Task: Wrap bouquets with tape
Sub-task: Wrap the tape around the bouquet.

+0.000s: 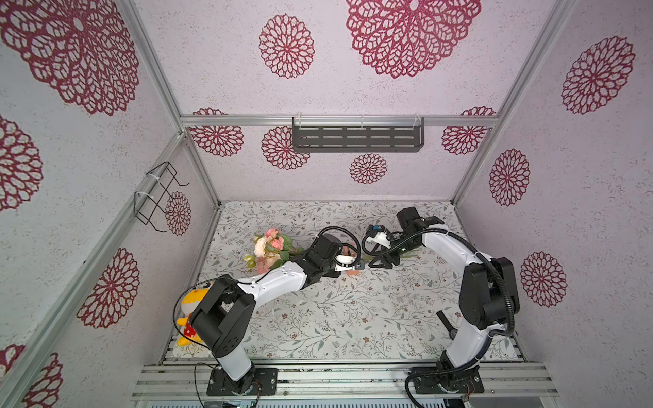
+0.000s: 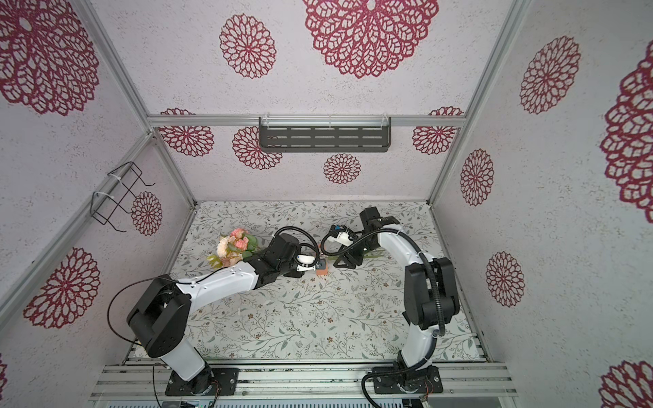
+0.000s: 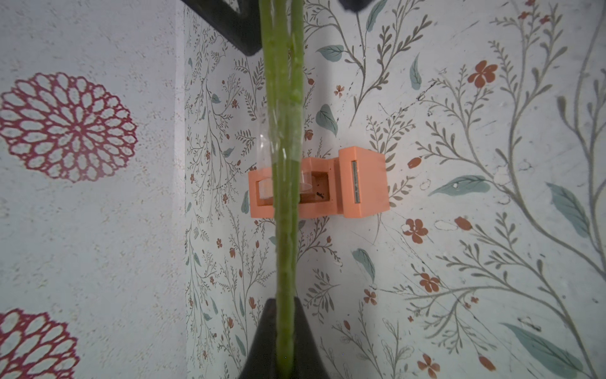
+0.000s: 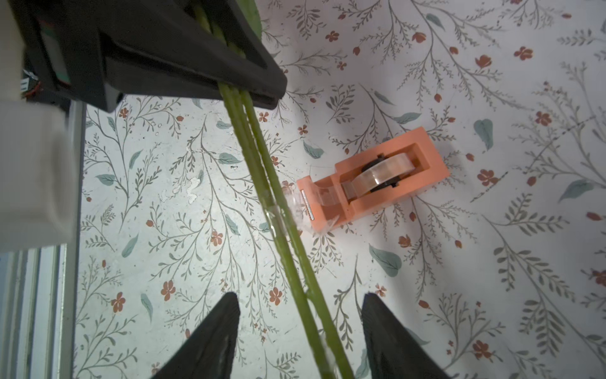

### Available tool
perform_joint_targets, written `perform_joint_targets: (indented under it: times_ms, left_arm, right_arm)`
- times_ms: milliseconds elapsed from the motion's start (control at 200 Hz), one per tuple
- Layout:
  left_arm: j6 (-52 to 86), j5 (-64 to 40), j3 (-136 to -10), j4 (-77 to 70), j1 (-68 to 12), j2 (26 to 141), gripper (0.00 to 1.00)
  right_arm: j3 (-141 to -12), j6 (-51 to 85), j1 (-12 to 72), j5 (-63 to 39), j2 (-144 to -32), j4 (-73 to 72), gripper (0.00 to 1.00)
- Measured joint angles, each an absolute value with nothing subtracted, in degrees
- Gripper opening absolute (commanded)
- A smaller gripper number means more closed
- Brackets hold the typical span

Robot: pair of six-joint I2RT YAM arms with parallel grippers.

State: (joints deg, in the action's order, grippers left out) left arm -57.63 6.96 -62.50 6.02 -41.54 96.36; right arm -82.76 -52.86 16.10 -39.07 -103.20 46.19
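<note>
The bouquet [image 1: 270,247] [image 2: 235,245] of pink and peach blooms is held above the patterned table, its green stems [image 3: 285,197] [image 4: 278,213] running to the right. My left gripper [image 1: 357,265] [image 2: 319,264] [image 3: 285,303] is shut on the stems. A band of clear tape [image 3: 278,147] [image 4: 290,210] clings to them near the orange dispenser [image 3: 360,183] [image 4: 433,164], which holds the tape roll [image 4: 380,175]. My right gripper [image 1: 383,262] [image 2: 348,262] [image 4: 300,295] is open, one jaw on each side of the stems without touching them.
A yellow plush toy [image 1: 187,311] sits by the left arm's base. A wire basket [image 1: 159,197] hangs on the left wall and a dark slotted shelf [image 1: 357,136] on the back wall. A small black object [image 1: 447,323] lies near the right arm.
</note>
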Motion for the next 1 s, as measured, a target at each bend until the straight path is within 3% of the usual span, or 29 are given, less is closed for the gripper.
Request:
perform_joint_targets:
  times_ms: [175, 265, 290, 325, 410, 450, 455, 465, 645, 791, 1001]
  left_arm:
    - [-57.98, 6.87, -62.04, 5.19, -41.54, 95.37, 0.12]
    - [-58.35, 6.79, -61.39, 4.69, -41.47, 94.43, 0.2]
    - [-58.5, 6.98, -61.25, 4.51, -41.39, 94.17, 0.29]
    - [-58.61, 6.76, -61.17, 4.38, -41.3, 93.78, 0.49]
    - [-57.52, 6.31, -61.08, 4.45, -41.47, 92.84, 0.59]
    - [-56.45, 5.93, -61.06, 5.3, -41.5, 92.09, 0.78]
    - [-56.55, 5.63, -61.06, 5.52, -41.5, 91.81, 0.89]
    - [-56.51, 5.43, -61.04, 5.74, -41.47, 91.59, 0.99]
    - [-51.18, -4.1, -57.3, 9.13, -37.82, 80.2, 0.98]
    - [-46.04, -15.31, -54.24, 9.26, -29.36, 71.05, 0.98]
    - [-40.45, -28.67, -58.5, 14.06, -21.06, 72.9, 0.98]
  right_arm:
    - [-83.42, -53.25, 16.34, -38.72, -105.23, 45.45, 0.18]
    - [-82.7, -54.26, 16.82, -38.81, -105.8, 44.69, 0.01]
    - [-82.15, -54.54, 17.1, -38.94, -105.65, 44.45, 0.0]
    - [-81.03, -53.74, 17.47, -38.68, -105.25, 43.24, 0.0]
    - [-76.99, -52.25, 17.8, -37.26, -103.44, 37.19, 0.0]
    - [-74.28, -51.22, 17.8, -36.16, -101.84, 33.85, 0.0]
    - [-73.67, -51.05, 17.82, -35.86, -101.45, 33.12, 0.0]
    - [-72.75, -50.76, 17.85, -35.55, -100.95, 31.99, 0.0]
    - [-61.19, -48.97, 18.31, -32.1, -92.38, 18.2, 0.0]
    - [-54.89, -52.03, 20.64, -31.22, -88.2, 7.2, 0.0]
    - [-42.39, -59.53, 26.0, -22.24, -82.81, -11.11, 0.0]
